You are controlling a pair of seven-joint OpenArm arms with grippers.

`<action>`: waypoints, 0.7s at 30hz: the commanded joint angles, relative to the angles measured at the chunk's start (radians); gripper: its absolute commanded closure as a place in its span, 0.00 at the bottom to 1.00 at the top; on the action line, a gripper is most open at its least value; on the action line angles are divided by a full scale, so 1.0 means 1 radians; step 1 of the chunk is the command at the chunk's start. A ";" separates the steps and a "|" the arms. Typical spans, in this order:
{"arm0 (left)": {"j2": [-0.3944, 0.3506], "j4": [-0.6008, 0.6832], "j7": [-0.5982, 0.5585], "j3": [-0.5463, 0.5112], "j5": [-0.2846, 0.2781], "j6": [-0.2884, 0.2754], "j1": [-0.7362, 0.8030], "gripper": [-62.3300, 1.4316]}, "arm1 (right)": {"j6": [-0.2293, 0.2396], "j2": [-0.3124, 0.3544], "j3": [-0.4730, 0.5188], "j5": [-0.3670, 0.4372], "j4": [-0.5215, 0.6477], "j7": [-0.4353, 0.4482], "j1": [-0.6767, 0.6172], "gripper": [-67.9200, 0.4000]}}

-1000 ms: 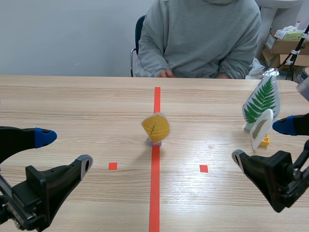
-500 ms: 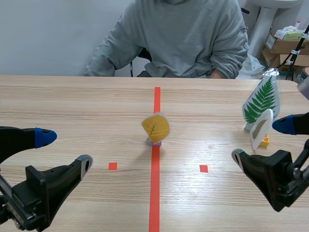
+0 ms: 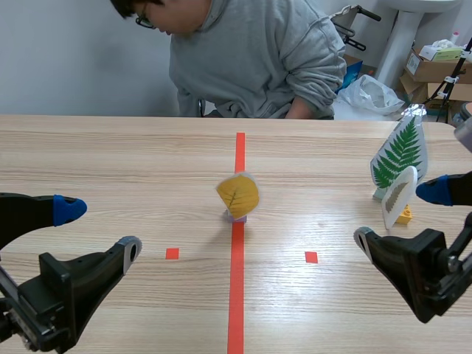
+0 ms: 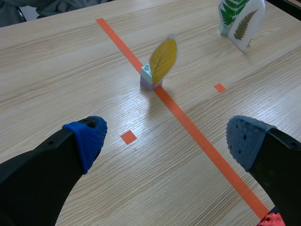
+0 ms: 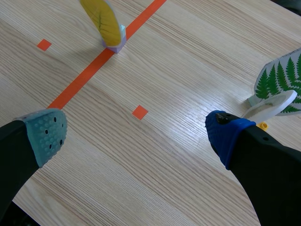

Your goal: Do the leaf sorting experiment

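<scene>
Partly the right tool, spread like the left tool, hides the pale leaf

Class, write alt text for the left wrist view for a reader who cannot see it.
A yellow leaf card stands in a small block on the orange tape line, ahead of the left arm's open jaws. Farther off, a green fern card and a brown fern card stand together.

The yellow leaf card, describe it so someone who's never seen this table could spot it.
Find the orange-red tape line down the middle of the wooden table. Upright on that line, on a small pale block, stands the laminated yellow leaf card. Unlike the green fern card and the small brownish fern card at the right, it is oval and alone.
</scene>
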 commanded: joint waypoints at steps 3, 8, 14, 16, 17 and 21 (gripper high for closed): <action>0.003 0.016 0.008 -0.002 -0.006 -0.001 0.005 0.13 | -0.003 0.013 -0.003 0.011 -0.005 0.016 0.010 0.11; 0.003 -0.003 0.061 -0.001 0.060 -0.006 -0.051 0.13 | -0.003 0.013 -0.003 0.010 -0.005 0.019 0.010 0.11; 0.002 -0.182 0.057 0.035 0.134 -0.083 -0.254 0.13 | -0.003 0.013 -0.003 0.010 -0.005 0.019 0.010 0.11; -0.002 -0.283 0.053 0.077 0.141 -0.103 -0.356 0.13 | -0.003 0.013 -0.003 0.006 -0.005 0.019 0.012 0.11; -0.004 -0.336 0.048 0.104 0.141 -0.113 -0.407 0.13 | -0.003 0.013 -0.003 0.005 -0.005 0.019 0.012 0.11; -0.002 -0.548 0.007 0.237 0.177 -0.116 -0.617 0.13 | -0.003 0.013 -0.003 0.003 -0.005 0.016 0.012 0.11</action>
